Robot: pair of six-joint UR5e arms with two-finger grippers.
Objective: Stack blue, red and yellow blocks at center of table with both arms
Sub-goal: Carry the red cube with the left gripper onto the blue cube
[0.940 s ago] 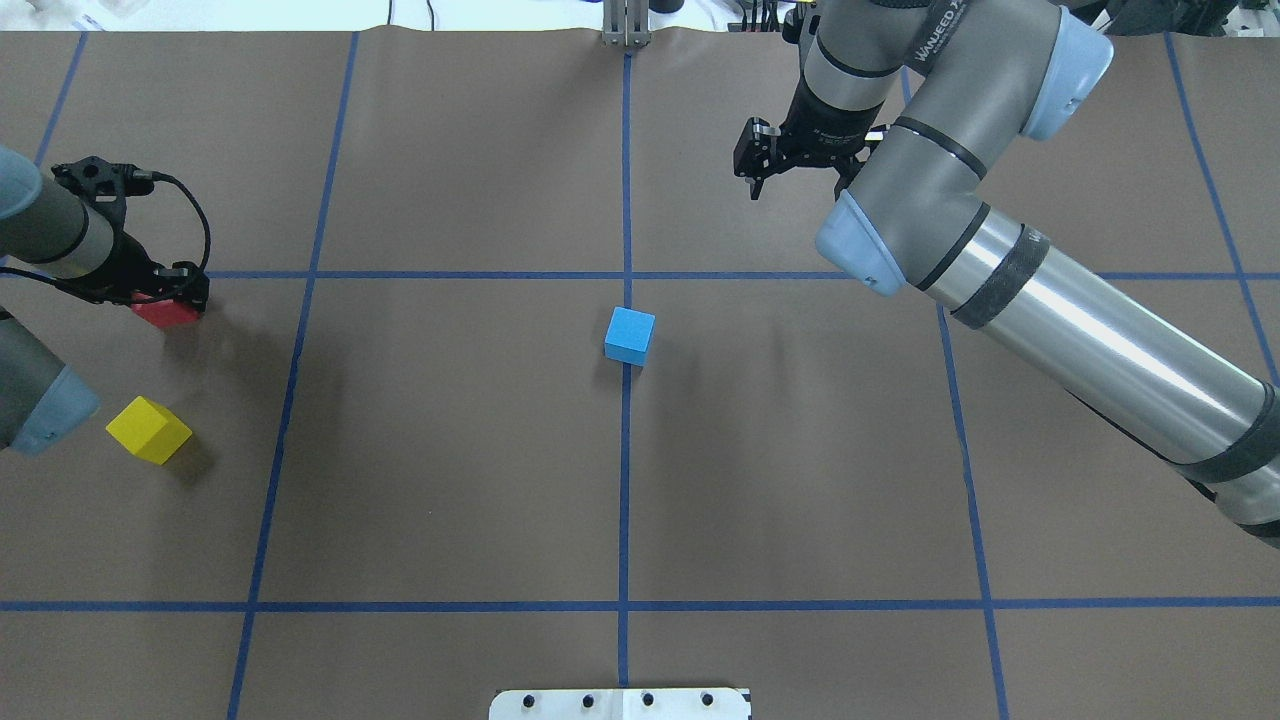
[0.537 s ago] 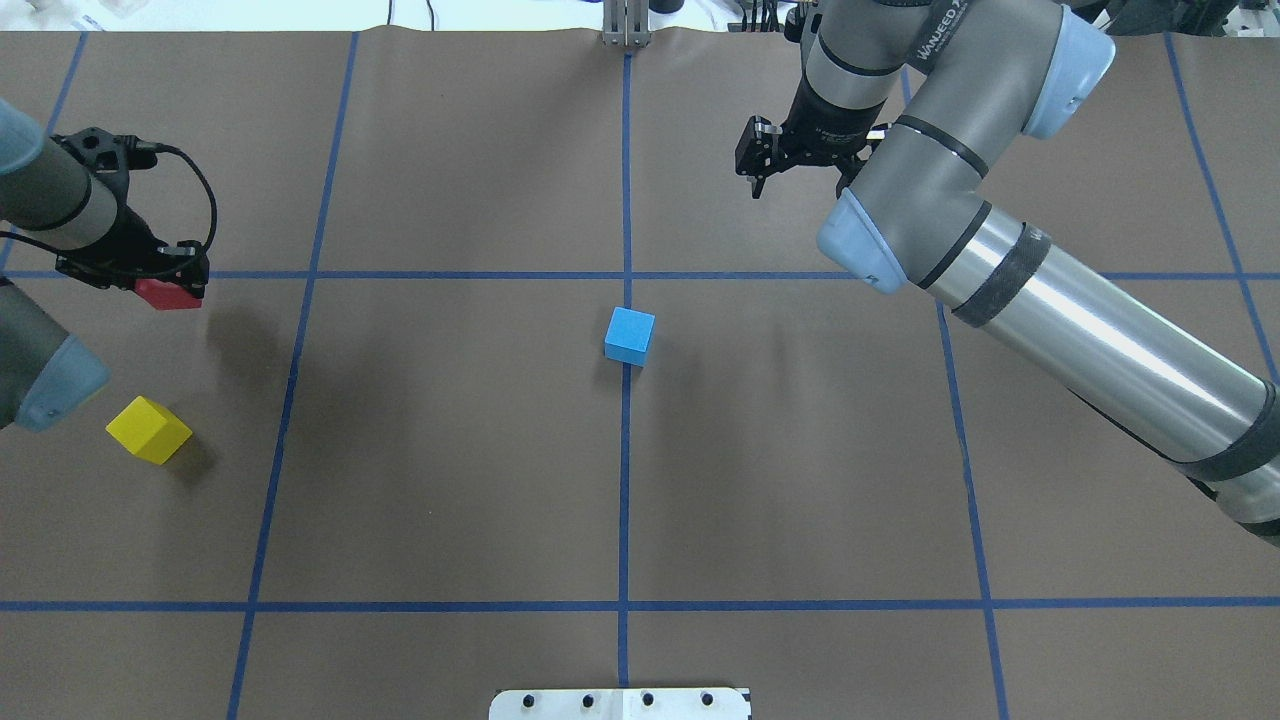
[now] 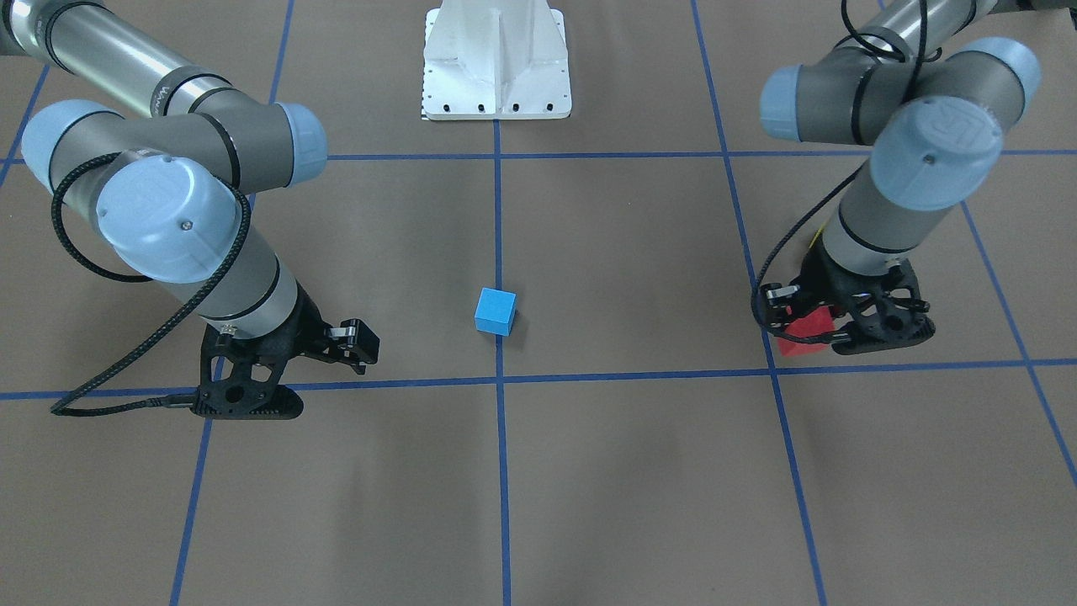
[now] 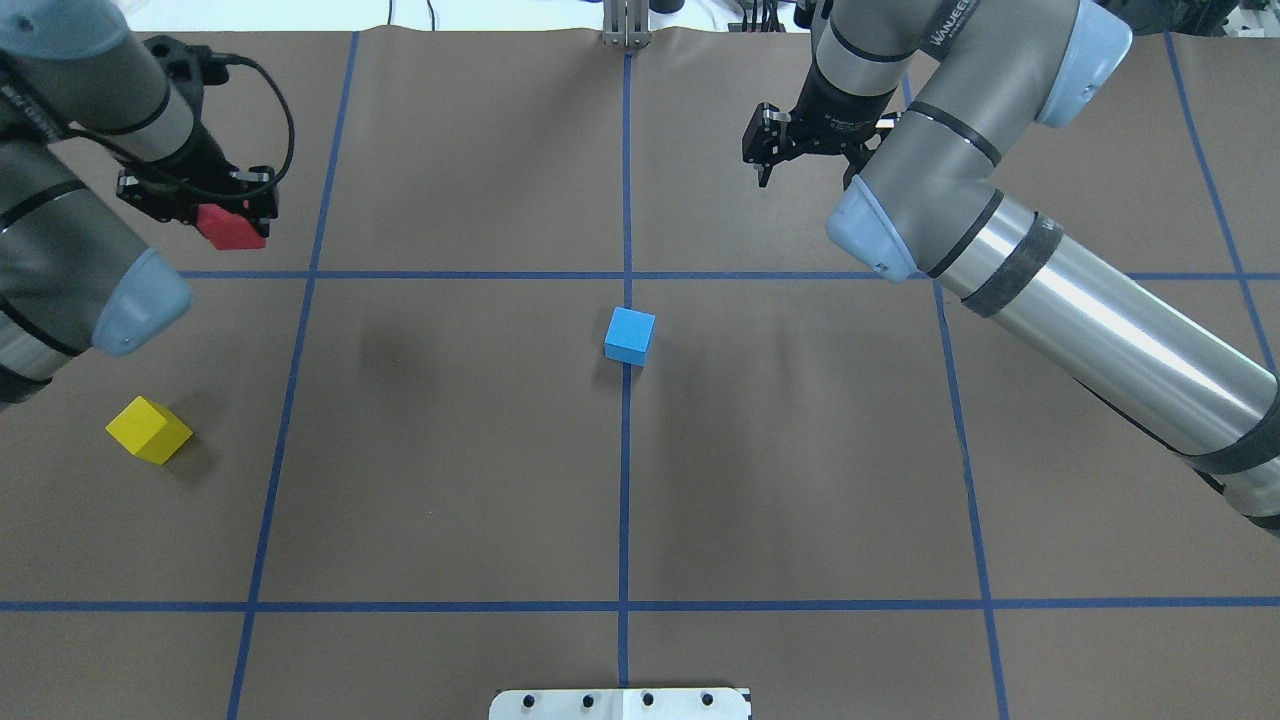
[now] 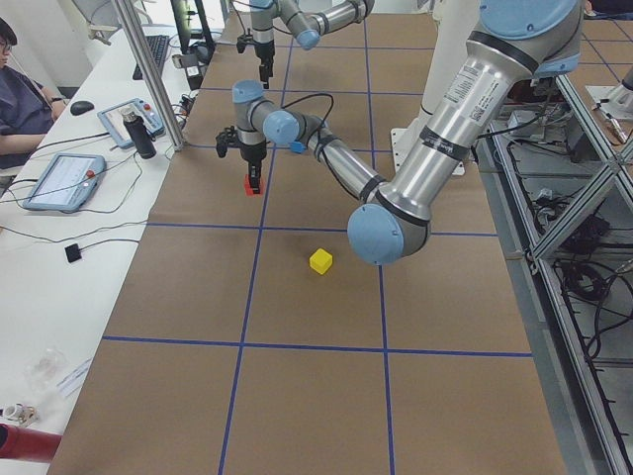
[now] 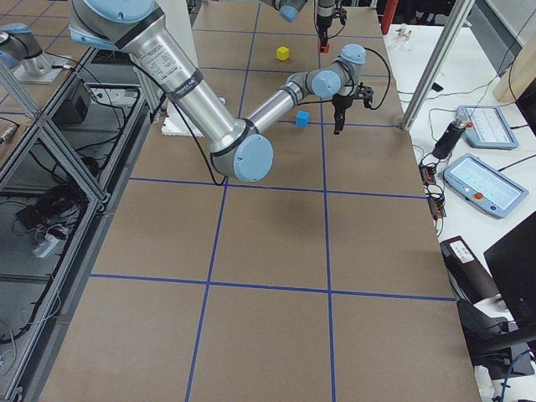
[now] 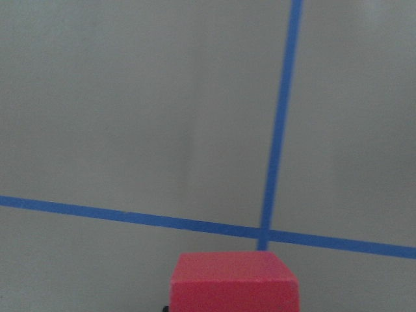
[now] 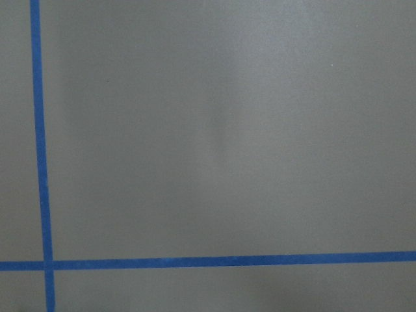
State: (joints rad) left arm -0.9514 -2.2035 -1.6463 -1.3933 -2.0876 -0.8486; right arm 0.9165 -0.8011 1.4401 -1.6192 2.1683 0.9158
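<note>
The blue block (image 4: 630, 336) sits on the table's centre line, also seen in the front view (image 3: 495, 311). My left gripper (image 4: 228, 215) is shut on the red block (image 4: 232, 228) and holds it above the table at the far left; the block fills the bottom of the left wrist view (image 7: 234, 283) and shows in the front view (image 3: 803, 330). The yellow block (image 4: 148, 430) lies tilted on the table near the left edge, below the left arm. My right gripper (image 4: 765, 165) is open and empty, right of centre at the back (image 3: 360, 343).
Brown paper with a blue tape grid covers the table (image 4: 450, 480). The white robot base plate (image 4: 620, 703) sits at the near edge. Both arms reach in over the outer thirds. Operators' tablets (image 5: 61, 180) lie beyond the far edge.
My left gripper has lifted the red block off the table and carried it up, away from the robot and a little towards the centre. The right gripper has barely shifted.
</note>
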